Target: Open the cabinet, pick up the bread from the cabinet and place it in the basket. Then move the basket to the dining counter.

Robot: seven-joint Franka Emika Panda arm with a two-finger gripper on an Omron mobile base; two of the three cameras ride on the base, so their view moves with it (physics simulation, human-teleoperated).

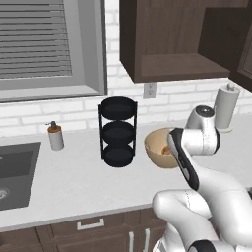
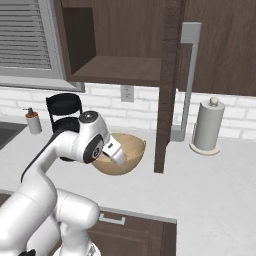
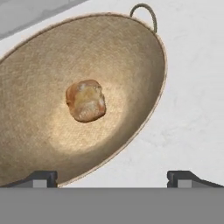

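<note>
The bread roll lies loose at the bottom of the tan basket, whose wire loop handle sits at one o'clock on the rim. The gripper hangs released above the basket's five-o'clock edge, jaws spread wide, grasping nothing. The basket stands on the grey worktop under the open cabinet, with the black three-tier rack at its nine o'clock.

i see open air under my claw; its spread tips straddle the near rim of the basket, bare counter to one side, bread lies ahead inside.
</note>
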